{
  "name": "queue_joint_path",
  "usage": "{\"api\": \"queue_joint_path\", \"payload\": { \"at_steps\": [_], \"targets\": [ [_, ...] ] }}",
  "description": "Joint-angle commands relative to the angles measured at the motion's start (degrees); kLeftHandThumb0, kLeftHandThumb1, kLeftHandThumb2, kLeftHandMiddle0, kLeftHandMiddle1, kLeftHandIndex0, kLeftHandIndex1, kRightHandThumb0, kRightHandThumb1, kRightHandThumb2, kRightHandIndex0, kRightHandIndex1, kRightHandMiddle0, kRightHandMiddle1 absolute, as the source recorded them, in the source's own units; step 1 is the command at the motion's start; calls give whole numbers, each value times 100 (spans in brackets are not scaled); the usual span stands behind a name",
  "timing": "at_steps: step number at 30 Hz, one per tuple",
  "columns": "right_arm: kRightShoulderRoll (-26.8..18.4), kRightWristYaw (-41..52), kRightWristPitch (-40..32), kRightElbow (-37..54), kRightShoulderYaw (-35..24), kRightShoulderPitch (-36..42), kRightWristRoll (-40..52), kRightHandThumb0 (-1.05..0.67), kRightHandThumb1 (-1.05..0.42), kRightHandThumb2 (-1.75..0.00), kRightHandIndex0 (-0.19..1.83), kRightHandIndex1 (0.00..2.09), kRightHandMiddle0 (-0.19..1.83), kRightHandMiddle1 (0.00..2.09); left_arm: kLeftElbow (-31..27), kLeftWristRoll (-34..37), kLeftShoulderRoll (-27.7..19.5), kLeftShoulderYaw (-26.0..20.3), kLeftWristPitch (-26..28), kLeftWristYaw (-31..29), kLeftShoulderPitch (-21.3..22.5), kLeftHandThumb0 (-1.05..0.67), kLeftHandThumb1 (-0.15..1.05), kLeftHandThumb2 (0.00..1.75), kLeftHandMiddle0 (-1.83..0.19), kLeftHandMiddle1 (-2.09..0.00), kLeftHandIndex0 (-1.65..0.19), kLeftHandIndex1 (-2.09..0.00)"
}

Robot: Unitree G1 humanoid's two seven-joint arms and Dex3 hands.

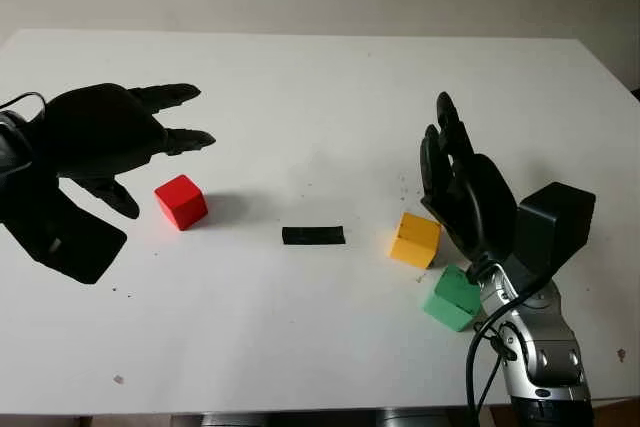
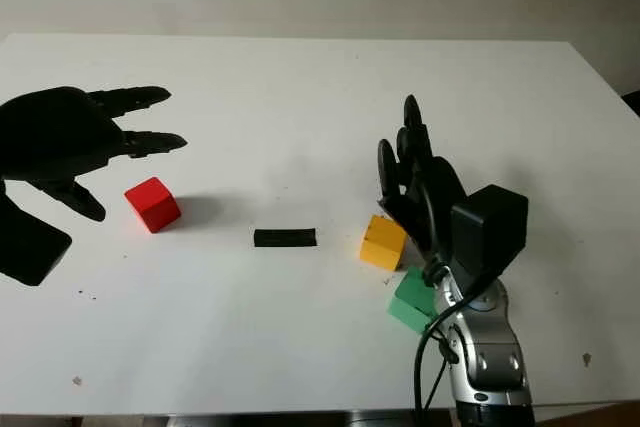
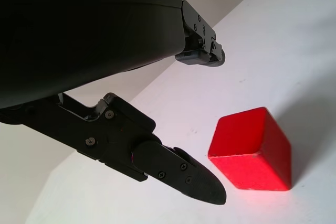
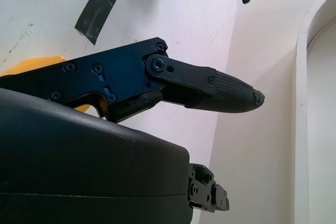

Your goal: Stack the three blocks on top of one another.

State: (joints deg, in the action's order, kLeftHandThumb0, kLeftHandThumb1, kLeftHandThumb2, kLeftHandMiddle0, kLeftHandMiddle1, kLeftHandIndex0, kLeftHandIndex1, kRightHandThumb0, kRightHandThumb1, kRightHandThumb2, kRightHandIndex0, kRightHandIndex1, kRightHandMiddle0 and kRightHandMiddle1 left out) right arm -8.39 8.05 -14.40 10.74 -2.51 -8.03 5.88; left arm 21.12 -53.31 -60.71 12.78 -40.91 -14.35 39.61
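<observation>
Three blocks unstacked on table

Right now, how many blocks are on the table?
3. The red block sits at the left by the open left hand. The yellow block and the green block sit at the right beside the open right hand.

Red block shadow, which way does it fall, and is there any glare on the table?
Left eye view: the red block casts a soft shadow toward the table's middle, away from the open left hand; the table looks evenly lit, no hard glare. Left wrist view: the same shadow shows beside the block, on the side away from the fingers.
</observation>
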Motion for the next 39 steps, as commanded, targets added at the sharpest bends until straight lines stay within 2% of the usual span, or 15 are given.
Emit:
{"api": "queue_joint_path", "payload": {
  "at_steps": [1,7,11,16,24,34,35,38,39],
  "targets": [
    [16,-25,-44,103,9,14,-15,-74,-105,-67,-19,0,-19,0,143,45,25,80,-125,200,220,-63,82,5,7,-5,-27,-5],
    [33,-43,-18,100,15,46,5,-74,-105,-68,-19,0,-19,0,479,-181,152,315,-327,719,370,-62,86,7,7,-6,-28,-6],
    [3,-17,99,45,38,59,-43,-74,-105,-68,-19,0,-19,0,736,-501,250,571,-394,1168,487,-64,88,7,4,-6,-37,-10],
    [14,20,138,22,13,54,-22,-74,-105,-68,-19,0,-19,0,1204,-232,408,678,-528,1222,491,-63,88,6,1,-7,-48,-15],
    [-11,32,10,118,-28,43,-5,-74,-105,-67,-19,0,-19,0,1267,-185,439,786,-408,1037,414,-63,88,5,-1,-7,-55,-19],
    [-76,95,-34,141,-24,39,-30,-73,-105,-67,-19,0,-19,0,1299,-411,430,960,-298,1288,400,-62,88,5,-4,-7,-58,-24],
    [-71,95,-26,133,-27,38,-33,-73,-105,-67,-19,0,-19,0,1313,-442,434,976,-283,1353,408,-62,88,5,-6,-6,-55,-32],
    [-72,121,-1,109,-33,29,-34,-74,-105,-68,-19,0,-19,0,1374,-542,450,1027,-264,1562,443,-57,91,6,-11,-6,-36,-88],
    [-74,124,-15,115,-35,28,-36,-74,-105,-68,-19,0,-19,0,1413,-568,458,1046,-268,1642,458,-55,92,6,-12,-6,-34,-98]
  ]
}}
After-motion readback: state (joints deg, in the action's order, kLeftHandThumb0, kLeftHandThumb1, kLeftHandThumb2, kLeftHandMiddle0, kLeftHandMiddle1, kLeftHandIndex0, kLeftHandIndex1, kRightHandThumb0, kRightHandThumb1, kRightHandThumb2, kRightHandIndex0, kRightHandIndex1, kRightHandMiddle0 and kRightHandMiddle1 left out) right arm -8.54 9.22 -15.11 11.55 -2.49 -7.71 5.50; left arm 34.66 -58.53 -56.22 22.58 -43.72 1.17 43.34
